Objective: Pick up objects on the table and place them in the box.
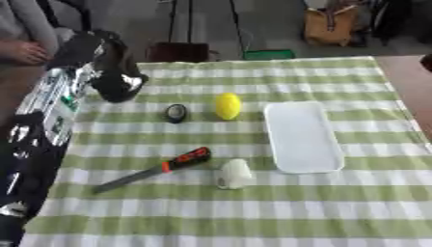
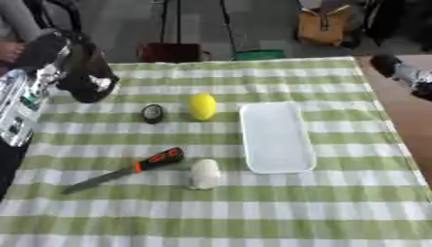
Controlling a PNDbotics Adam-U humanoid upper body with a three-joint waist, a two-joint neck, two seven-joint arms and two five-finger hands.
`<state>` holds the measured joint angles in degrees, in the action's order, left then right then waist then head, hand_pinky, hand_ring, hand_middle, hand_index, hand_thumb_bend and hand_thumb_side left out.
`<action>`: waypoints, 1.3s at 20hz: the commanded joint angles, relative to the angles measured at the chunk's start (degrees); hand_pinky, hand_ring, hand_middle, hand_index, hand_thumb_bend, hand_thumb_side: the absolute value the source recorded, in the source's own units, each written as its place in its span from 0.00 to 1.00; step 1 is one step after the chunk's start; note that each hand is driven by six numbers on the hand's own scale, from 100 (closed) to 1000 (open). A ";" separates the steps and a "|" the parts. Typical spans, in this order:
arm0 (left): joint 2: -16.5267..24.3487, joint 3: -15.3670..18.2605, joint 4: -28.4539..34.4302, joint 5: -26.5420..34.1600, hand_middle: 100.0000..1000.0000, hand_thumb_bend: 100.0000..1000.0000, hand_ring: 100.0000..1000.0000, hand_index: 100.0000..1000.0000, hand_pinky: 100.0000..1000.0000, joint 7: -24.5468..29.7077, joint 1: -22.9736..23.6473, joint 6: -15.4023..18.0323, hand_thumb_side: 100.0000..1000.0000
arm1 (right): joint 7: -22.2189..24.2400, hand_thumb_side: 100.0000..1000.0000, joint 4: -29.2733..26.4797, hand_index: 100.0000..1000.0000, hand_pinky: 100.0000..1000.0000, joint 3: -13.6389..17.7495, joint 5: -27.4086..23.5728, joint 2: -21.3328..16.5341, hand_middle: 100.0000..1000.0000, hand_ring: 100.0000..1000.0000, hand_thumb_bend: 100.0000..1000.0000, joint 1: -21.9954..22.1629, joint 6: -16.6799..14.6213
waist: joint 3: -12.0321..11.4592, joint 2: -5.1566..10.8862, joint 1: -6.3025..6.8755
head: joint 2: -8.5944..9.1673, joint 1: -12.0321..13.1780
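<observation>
Left hand: your left hand [image 1: 118,79] is hanging over the bench's far-left part, black and glossy, at the end of the silver and black arm coming in along the left edge; you cannot tell whether its fingers are spread or curled.
Right hand: only a dark shape [image 2: 403,72] is showing at the right edge in the right eye view, off the cloth; its fingers cannot be made out.
Bench: the bench [image 1: 253,217] is wearing a green and white checked cloth.
Box: the shallow white box [image 1: 302,136] is lying right of centre, long side running away from you, with nothing showing inside.
Lemon: the yellow lemon [image 1: 228,105] is sitting just left of the box's far end.
Tape roll: a small dark tape roll [image 1: 175,113] is lying near the lemon's left.
Knife: the knife [image 1: 152,170] with the orange and black handle is lying aslant, blade pointing to the near left.
Cup: a white cup [image 1: 234,173] is lying on its side just right of the knife handle, near the box's near-left corner.
</observation>
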<state>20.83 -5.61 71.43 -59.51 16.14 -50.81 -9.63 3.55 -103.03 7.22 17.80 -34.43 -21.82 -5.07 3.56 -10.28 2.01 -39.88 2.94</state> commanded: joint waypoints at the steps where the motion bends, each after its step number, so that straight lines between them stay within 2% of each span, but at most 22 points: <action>1: -2.21 -2.76 0.09 1.76 0.61 0.14 0.35 0.77 0.14 1.77 -5.26 2.12 0.03 | 0.55 0.49 -0.51 0.83 0.49 -0.25 -0.61 -0.77 0.65 0.55 0.68 -1.48 -0.41 | 0.96 1.30 0.01 | -0.53 1.11; 3: -4.36 -3.78 -1.81 1.23 0.61 0.15 0.35 0.77 0.15 1.63 -7.33 3.01 0.04 | 0.90 0.49 -0.57 0.83 0.49 -0.61 -0.74 -0.61 0.65 0.55 0.68 -2.07 -0.56 | 2.03 1.28 0.09 | -0.38 1.73; 8: -11.85 -6.38 -8.39 -4.10 0.61 0.21 0.37 0.77 0.17 0.63 -11.24 6.75 0.05 | 2.38 0.50 -1.34 0.84 0.50 -2.34 -1.21 0.05 0.66 0.55 0.68 -5.37 -1.29 | 7.44 0.68 1.11 | 0.94 4.75; 13: -17.59 -8.03 -12.25 -8.48 0.61 0.23 0.38 0.77 0.16 -3.28 -12.02 11.68 0.06 | 3.38 0.50 -2.07 0.84 0.50 -3.29 -1.56 0.36 0.66 0.55 0.68 -7.44 -1.65 | 10.90 -0.19 1.89 | 1.98 6.66; 20: -21.44 -9.89 -14.99 -11.72 0.62 0.27 0.40 0.77 0.19 -6.62 -9.38 16.49 0.12 | 3.62 0.50 -2.45 0.84 0.50 -3.35 -1.68 0.45 0.66 0.55 0.68 -7.97 -1.66 | 12.05 -0.64 2.35 | 2.28 7.05; 26: -22.11 -10.83 -18.08 -15.01 0.66 0.33 0.44 0.79 0.28 -6.75 -6.85 18.69 0.20 | 3.30 0.50 -2.33 0.84 0.50 -2.89 -1.51 0.25 0.65 0.55 0.68 -7.19 -1.51 | 11.73 -0.57 2.46 | 2.22 6.52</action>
<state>-1.14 -16.36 53.27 -73.82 9.54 -56.78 8.55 7.05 -104.39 3.56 16.51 -33.00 -28.47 -6.62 15.31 -11.72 4.96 -38.22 9.55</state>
